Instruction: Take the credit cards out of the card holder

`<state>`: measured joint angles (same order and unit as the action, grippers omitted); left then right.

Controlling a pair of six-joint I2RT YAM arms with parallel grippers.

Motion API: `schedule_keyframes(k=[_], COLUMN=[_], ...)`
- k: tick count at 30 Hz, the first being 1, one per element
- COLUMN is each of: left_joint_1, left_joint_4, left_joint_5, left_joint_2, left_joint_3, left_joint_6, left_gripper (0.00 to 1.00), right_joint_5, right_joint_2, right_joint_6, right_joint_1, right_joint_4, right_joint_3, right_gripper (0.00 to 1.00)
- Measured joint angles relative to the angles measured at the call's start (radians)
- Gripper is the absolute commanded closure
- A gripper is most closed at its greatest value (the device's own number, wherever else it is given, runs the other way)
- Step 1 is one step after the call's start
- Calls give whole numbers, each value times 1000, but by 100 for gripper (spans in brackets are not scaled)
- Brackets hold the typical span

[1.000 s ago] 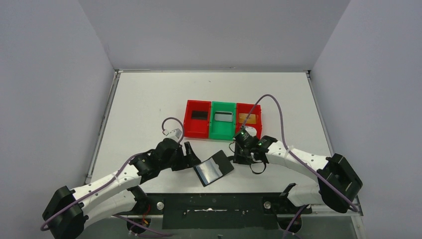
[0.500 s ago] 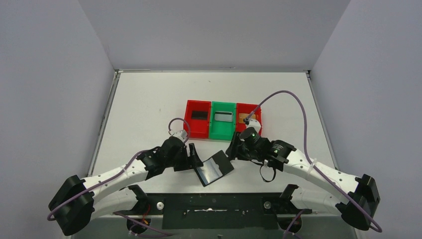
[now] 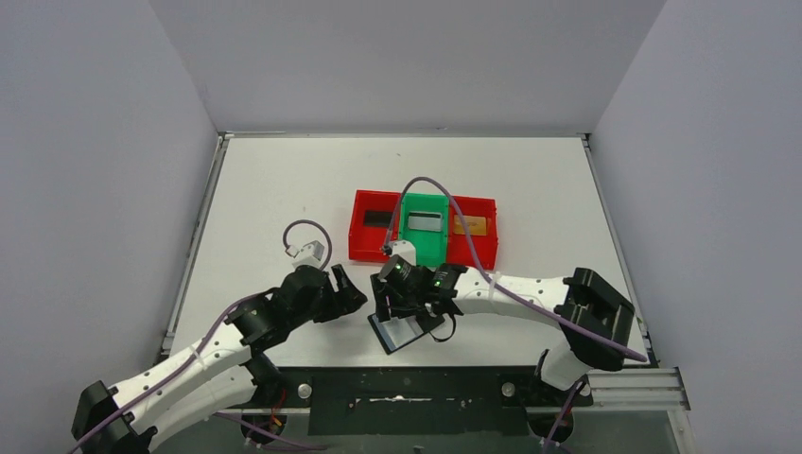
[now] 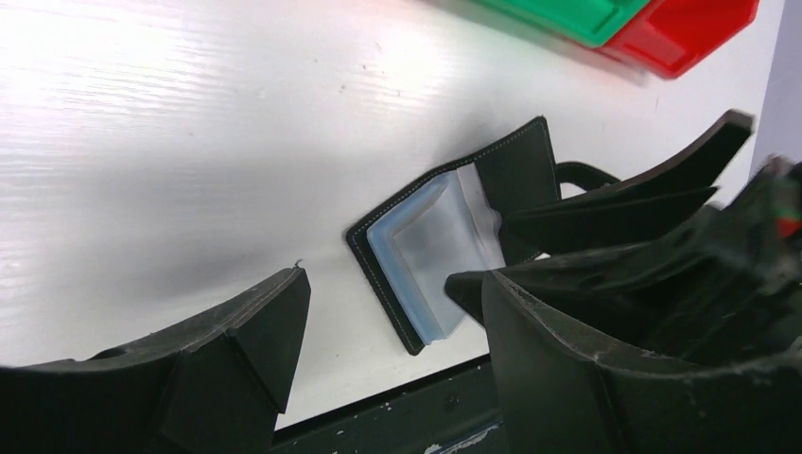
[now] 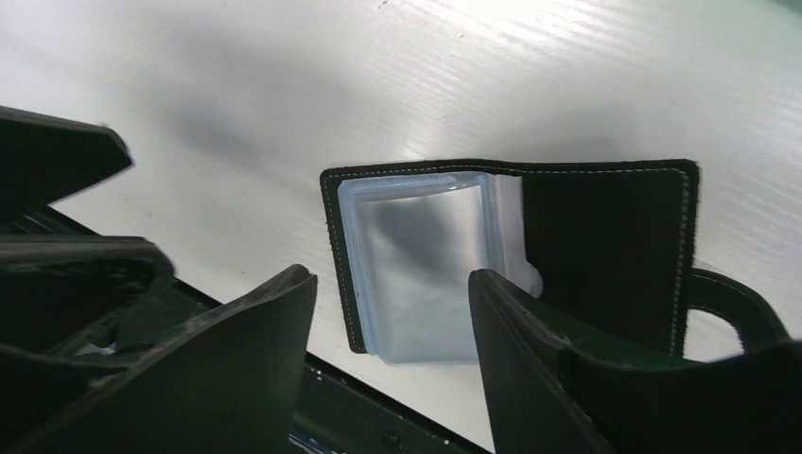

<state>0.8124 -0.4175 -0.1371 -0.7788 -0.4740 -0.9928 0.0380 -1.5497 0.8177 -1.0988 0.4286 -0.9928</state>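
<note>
The black card holder (image 3: 405,331) lies open near the table's front edge. Its grey-blue clear pockets (image 5: 416,274) face up, with the black flap (image 5: 605,246) and snap tab (image 5: 738,303) to their right. No card shows inside the pockets. It also shows in the left wrist view (image 4: 454,246). My right gripper (image 3: 392,307) (image 5: 388,312) is open, just above the pockets, holding nothing. My left gripper (image 3: 350,293) (image 4: 388,322) is open and empty, just left of the holder and not touching it. A gold credit card (image 3: 470,225) lies in the right red tray (image 3: 488,248).
Three trays stand in a row behind the holder: a red one (image 3: 359,244) with a dark card (image 3: 378,218), a green one (image 3: 407,251) with a pale card (image 3: 426,222), and the right red one. The table's black front rail (image 3: 407,388) runs just below the holder.
My right gripper has swung left from beside the trays to just above the open holder. My left gripper has drawn back left, off the holder's edge.
</note>
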Motion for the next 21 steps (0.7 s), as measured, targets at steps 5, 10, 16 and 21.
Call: schedule_keyframes(k=[5,10,16,21], left_joint_1=[-3,-3,-3,-3], left_joint_4=[-68,-103,-117,-114], left_joint_5=[-68,-98,-103,-97], left_joint_2=[84,104,99,79], left_joint_3=[0,0,0,0], left_joint_6=[-22,-26,-26,-24], left_gripper=[34,34,34,34], right_joint_5=[22,34,69,56], right_joint_2=[-78,-156,-166,-90], right_joint_6=[-47,-70,-28,89], right_joint_1=[-39,-58,-82,-77], right_joint_4=[7,16,23,-85], right_joint_3=[-23,-28,-50,57], right_gripper=[34,46,66,68])
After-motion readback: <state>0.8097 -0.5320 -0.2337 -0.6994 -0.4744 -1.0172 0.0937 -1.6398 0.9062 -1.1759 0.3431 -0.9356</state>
